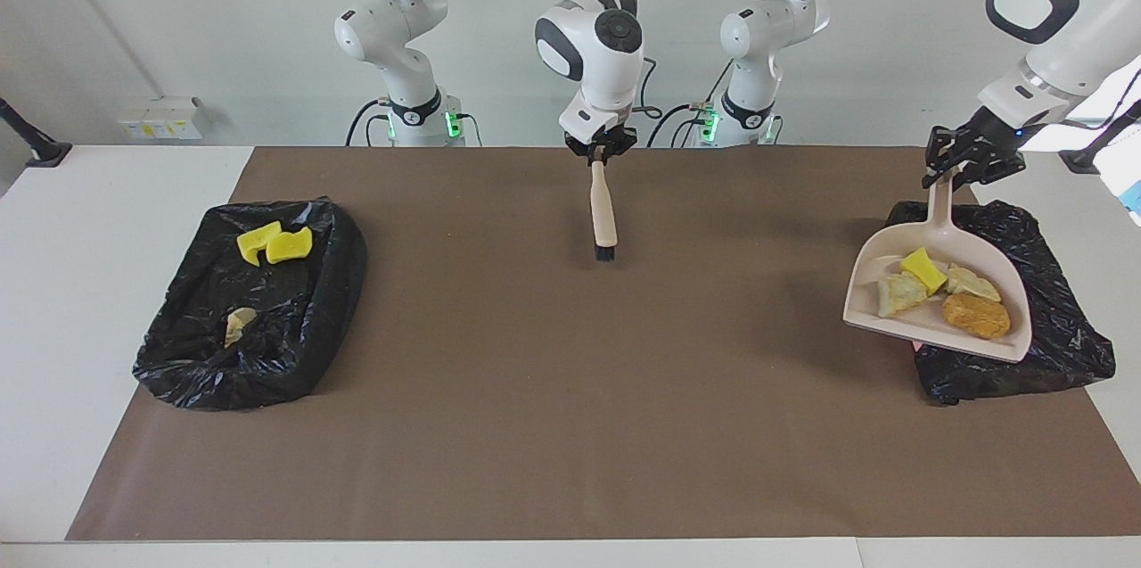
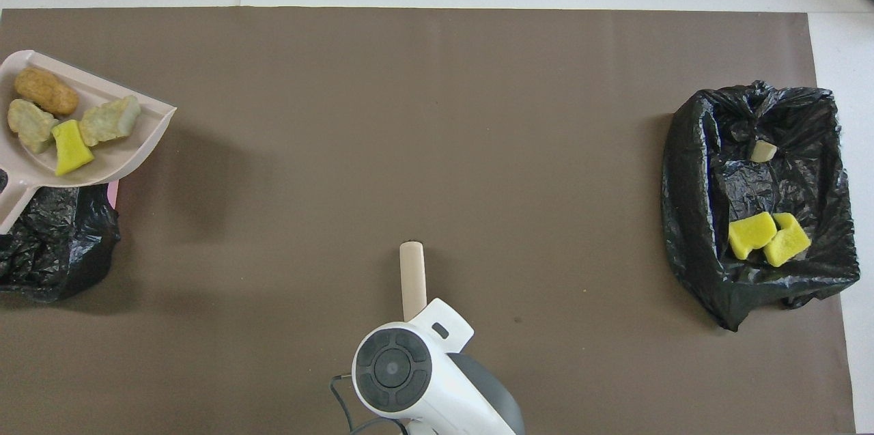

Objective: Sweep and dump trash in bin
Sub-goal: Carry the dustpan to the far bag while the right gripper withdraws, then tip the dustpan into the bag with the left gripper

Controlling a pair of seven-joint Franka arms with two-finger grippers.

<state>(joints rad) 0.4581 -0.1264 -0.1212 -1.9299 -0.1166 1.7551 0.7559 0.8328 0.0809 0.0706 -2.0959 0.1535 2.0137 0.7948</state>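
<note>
Trash (image 1: 943,294), 4 scraps, rides the dustpan (image 1: 927,332), cut off at the overhead view's left edge; left gripper (image 1: 958,168) fingers clamp its handle, hiding the bin (image 1: 1061,345) below. Right gripper (image 1: 599,156) fingers clamp the brush (image 1: 603,216).

Seven sponge scraps (image 1: 976,316), two black-lined bins (image 1: 254,309), one dustpan (image 1: 936,318), one brush (image 1: 603,216), two arms (image 1: 593,42)
</note>
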